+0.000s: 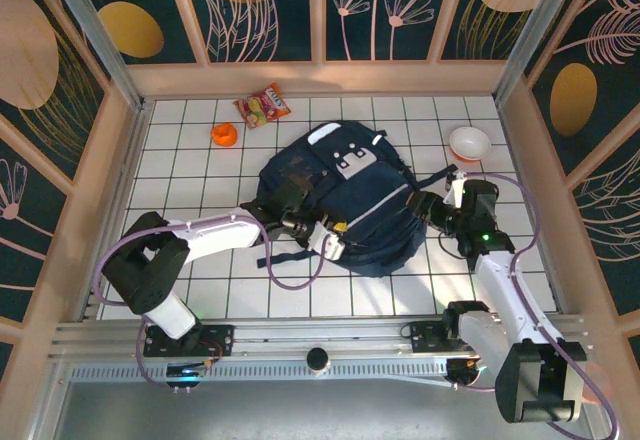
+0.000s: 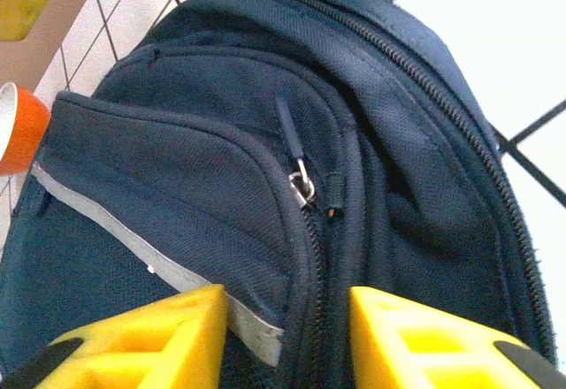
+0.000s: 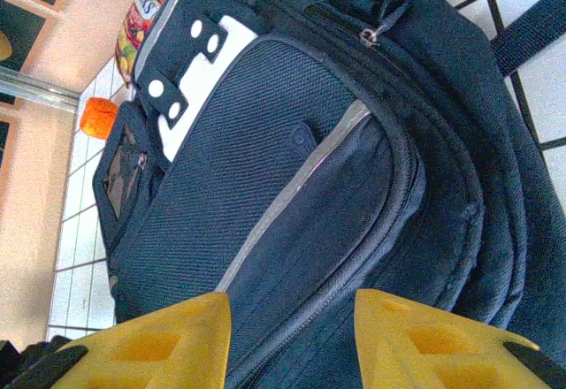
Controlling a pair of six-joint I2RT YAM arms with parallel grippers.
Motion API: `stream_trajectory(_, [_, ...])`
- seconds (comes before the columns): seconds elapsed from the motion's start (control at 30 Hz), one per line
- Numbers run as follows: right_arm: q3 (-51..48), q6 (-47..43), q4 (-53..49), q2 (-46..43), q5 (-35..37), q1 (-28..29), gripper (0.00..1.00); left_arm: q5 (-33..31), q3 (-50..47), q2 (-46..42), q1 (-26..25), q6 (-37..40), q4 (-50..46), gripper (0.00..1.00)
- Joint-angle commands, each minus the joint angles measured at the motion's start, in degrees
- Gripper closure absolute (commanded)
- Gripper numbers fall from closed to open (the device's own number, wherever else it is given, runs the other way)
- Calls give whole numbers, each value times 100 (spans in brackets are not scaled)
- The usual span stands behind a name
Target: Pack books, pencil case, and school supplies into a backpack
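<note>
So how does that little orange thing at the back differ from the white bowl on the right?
The orange object is small and bright orange, lying at the back left near the snack packet. The bowl is wider, white inside with a reddish outside, at the back right. Both are round, sit on the tiled table, apart from the backpack.

Snack packet (image 1: pixel 263 108), orange cup (image 1: pixel 224 135) (just beside), white bowl (image 1: pixel 470 142).

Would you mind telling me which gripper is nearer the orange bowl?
Right. The left gripper is at the backpack's front middle; the right gripper is across the backpack, nearer to the orange bowl.
</note>
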Motion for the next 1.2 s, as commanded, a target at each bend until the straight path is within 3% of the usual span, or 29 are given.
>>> stream_trajectory(0.0, [-21,55,-37,-134,55,44,59,331,88,-41,-25,-84,289,76])
stream_trajectory(0.1, [-4,-35,-124,-205,9,58,58,348,96,-143,-25,-393,239,97])
stream_trajectory(0.13, [10,-103,-168,-236,-34,69,58,350,88,-184,-23,-572,264,100])
stream_trajectory(0.37, [-35,-495,-404,-663,-570,391,59,710,-62,-346,82,-1852,661,100])
stream_trajectory(0.5, [-112,-460,-484,-692,-785,1026,59,975,-257,-452,235,-2382,1143,100])
stream_trajectory(0.8, [212,-658,-526,270,-67,2534,58,1382,-312,-560,567,-2725,1296,100])
stream_trajectory(1.17, [623,-912,-32,1045,-390,2777,55,1440,-129,-314,591,-3141,1441,100])
